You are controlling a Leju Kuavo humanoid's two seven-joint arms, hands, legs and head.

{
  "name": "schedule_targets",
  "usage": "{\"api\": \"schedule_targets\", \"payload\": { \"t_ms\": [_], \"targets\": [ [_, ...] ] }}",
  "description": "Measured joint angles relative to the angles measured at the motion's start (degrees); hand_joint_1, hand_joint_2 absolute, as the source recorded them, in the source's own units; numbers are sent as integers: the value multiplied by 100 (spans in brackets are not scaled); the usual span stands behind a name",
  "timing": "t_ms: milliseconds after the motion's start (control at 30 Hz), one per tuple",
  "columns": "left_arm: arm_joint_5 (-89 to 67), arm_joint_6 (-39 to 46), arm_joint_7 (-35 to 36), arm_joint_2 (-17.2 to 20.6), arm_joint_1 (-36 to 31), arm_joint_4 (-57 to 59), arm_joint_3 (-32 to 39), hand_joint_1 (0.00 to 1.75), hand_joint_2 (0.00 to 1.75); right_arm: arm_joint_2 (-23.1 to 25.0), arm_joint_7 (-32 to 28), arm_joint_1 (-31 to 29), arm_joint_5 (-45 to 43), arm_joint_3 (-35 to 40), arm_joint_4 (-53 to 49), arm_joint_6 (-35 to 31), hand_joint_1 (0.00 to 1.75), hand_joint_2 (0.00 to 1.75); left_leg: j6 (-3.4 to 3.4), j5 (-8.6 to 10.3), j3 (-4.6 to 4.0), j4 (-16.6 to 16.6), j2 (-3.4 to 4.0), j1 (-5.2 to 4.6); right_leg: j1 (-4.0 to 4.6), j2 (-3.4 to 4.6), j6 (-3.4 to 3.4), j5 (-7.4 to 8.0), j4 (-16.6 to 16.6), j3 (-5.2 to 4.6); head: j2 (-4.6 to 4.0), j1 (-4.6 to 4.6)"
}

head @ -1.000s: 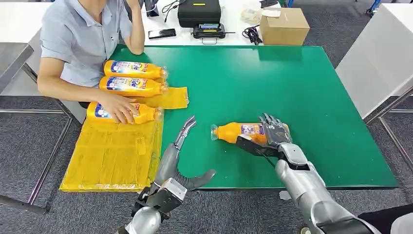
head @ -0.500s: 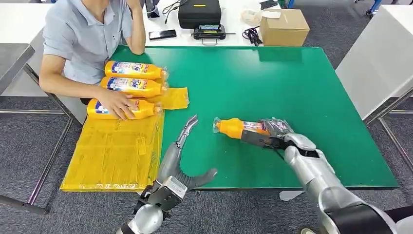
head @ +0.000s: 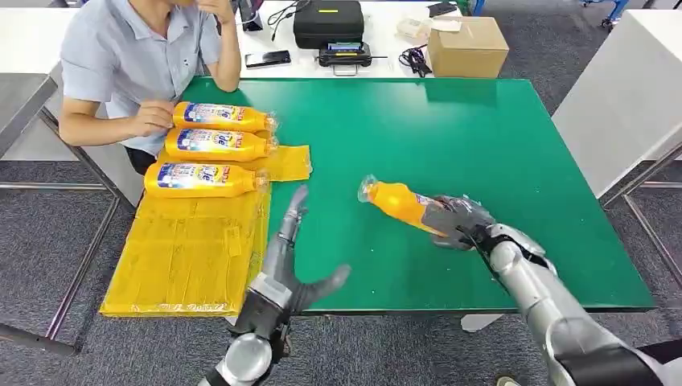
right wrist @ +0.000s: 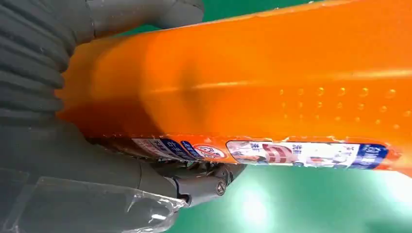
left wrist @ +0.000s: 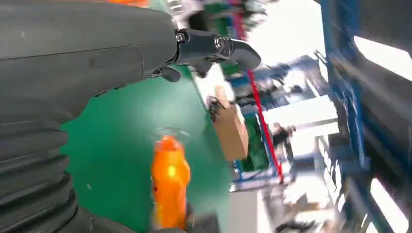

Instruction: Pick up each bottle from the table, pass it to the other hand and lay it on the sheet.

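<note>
My right hand [head: 460, 220] grips an orange bottle [head: 400, 203] by its base end, lifted off the green table [head: 450, 129] with its clear cap pointing toward my left. Up close, the orange bottle [right wrist: 272, 82] lies in the right hand [right wrist: 97, 160], label showing. My left hand [head: 291, 261] is open at the table's near edge, fingers spread and empty, a short way from the bottle's cap. The left wrist view shows the orange bottle [left wrist: 170, 182] beyond the left hand [left wrist: 97, 53]. Three orange bottles [head: 211, 147] lie side by side on the yellow sheet [head: 189, 253] at the left.
A person [head: 129, 56] sits at the table's far left corner, one hand raised near the bottles. A black case [head: 328, 20], a phone [head: 267, 56] and a cardboard box [head: 468, 44] stand on the white table behind. The near part of the yellow sheet lies bare.
My right hand has lifted the orange bottle off the table and tilted its cap up toward the left. The person's hand has left the nearest bottle on the sheet. My left hand shifted slightly.
</note>
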Motion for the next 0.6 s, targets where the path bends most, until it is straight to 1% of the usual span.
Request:
{"api": "schedule_targets", "payload": {
  "t_ms": [33,133,200,267,367,600],
  "targets": [
    [627,-70,26,-46,-4,118,24,0,175,57,-35,184,-300,-20,-267,-84,175,175,-1,-2,1,0,5,1,2,3,0,0,0,-1,0,-2],
    [1774,-314,240,-102,-1,434,50,0,175,306,-22,577,-721,-18,-895,-348,175,175,-3,1,-9,-1,7,4,5,4,-1,0,3,-20,0,-4],
    [2241,-441,436,-120,-1,620,46,0,175,483,-7,788,-750,17,-1255,-620,175,175,-6,6,-20,-1,7,9,12,2,-1,0,6,-28,0,-4],
    [2755,-481,759,-118,-2,793,44,0,175,623,-13,933,-608,96,-1613,-1047,175,175,-11,11,-31,-1,-5,13,15,-2,-3,-1,9,-35,0,-2],
    [3038,-391,805,-111,-14,1005,48,0,175,802,-5,998,-398,247,-2027,-1432,175,175,-12,10,-37,-1,3,13,14,2,-3,-1,9,-44,0,-4],
    [3143,-284,780,-111,-92,1202,46,0,175,969,17,1069,-338,446,-2402,-1511,175,175,-10,10,-52,-1,-5,3,1,-1,-2,-1,8,-52,0,-2]
  ]
}}
